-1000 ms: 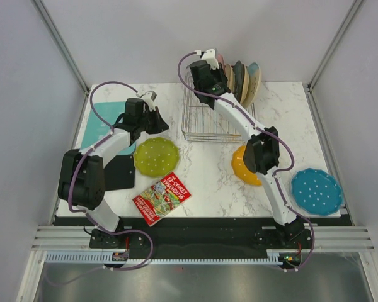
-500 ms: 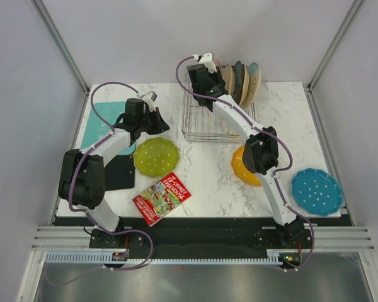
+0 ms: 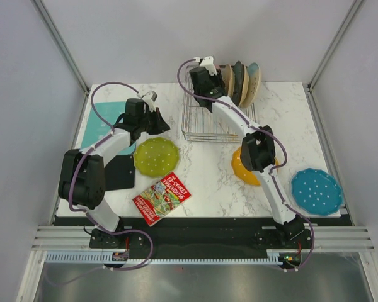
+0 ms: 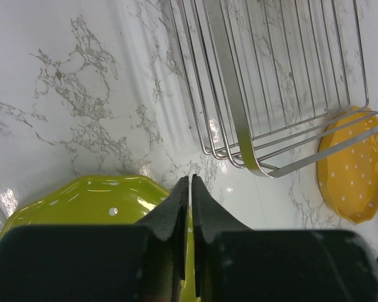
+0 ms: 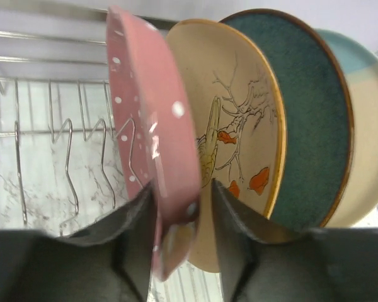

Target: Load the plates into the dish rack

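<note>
- Hovering low on the left, the left hand [image 4: 190,179] has its fingers pressed together over the rim of the lime green plate [image 3: 156,156]; that plate lies flat on the counter [image 3: 208,179], so the thin closed tip looks meant to work at its edge
- the dish rack [image 3: 205,119] stands mid-counter, near slots free
- at its far end the right hand [image 5: 181,189] flanks the upright pink plate [image 5: 154,126], set beside a beige plate [image 5: 239,126]; whether it pinches I cannot tell
- the orange plate [image 3: 238,165] and blue plate [image 3: 317,191] lie flat, waiting
</note>
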